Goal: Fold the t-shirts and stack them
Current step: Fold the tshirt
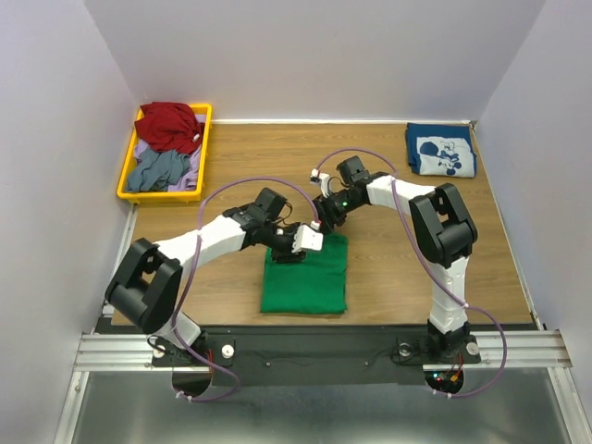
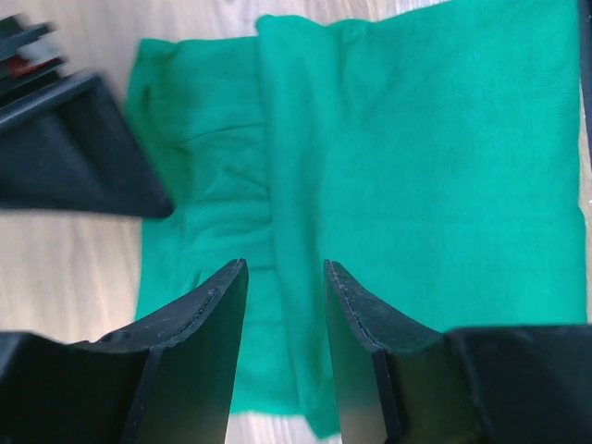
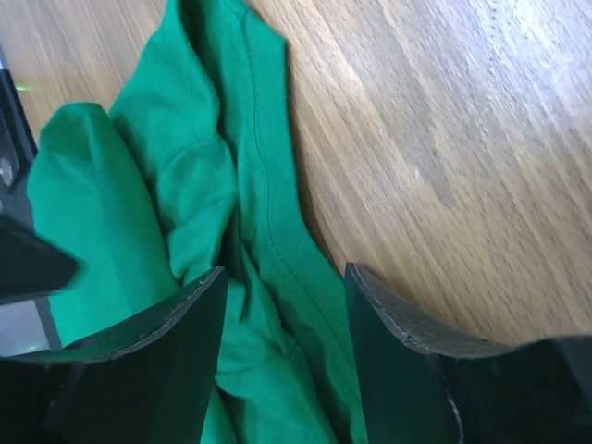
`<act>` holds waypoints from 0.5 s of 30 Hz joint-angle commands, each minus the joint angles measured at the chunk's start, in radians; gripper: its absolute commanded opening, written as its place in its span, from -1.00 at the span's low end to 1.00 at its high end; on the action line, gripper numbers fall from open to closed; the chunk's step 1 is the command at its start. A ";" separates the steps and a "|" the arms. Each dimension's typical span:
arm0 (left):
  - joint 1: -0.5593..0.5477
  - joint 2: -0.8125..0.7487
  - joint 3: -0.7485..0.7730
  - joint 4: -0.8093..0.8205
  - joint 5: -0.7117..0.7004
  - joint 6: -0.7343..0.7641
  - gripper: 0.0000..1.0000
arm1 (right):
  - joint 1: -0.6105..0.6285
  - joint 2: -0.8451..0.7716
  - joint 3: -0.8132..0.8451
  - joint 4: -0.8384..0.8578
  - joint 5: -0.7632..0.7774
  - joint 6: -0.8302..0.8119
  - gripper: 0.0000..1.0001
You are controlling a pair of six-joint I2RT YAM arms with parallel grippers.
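Observation:
The bright green t-shirt (image 1: 305, 277) lies folded into a rough square on the wooden table, near the front centre. My left gripper (image 1: 290, 248) hovers over its far left part. In the left wrist view its jaws (image 2: 285, 277) are open, with a lengthwise fold of the green shirt (image 2: 416, 166) below them. My right gripper (image 1: 325, 220) is at the shirt's far edge. It is open (image 3: 285, 277), its fingers astride the rumpled hem of the green shirt (image 3: 194, 185) beside bare wood. The navy blue t-shirt (image 1: 440, 150) with the white print lies folded at the back right.
A yellow bin (image 1: 125, 176) at the back left holds a red garment (image 1: 169, 125) and grey and lilac ones. White walls close in the table on three sides. The right gripper's finger (image 2: 74, 148) shows in the left wrist view.

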 commanded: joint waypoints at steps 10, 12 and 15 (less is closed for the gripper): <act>-0.056 0.133 0.044 0.047 -0.016 0.010 -0.11 | 0.004 0.068 0.017 0.098 -0.043 0.054 0.02; -0.056 0.142 0.053 0.045 -0.019 0.006 -0.19 | 0.004 0.077 0.009 0.100 -0.051 0.052 -0.06; -0.058 0.139 0.063 0.045 -0.012 0.007 -0.49 | 0.007 0.094 -0.002 0.101 -0.066 0.052 -0.16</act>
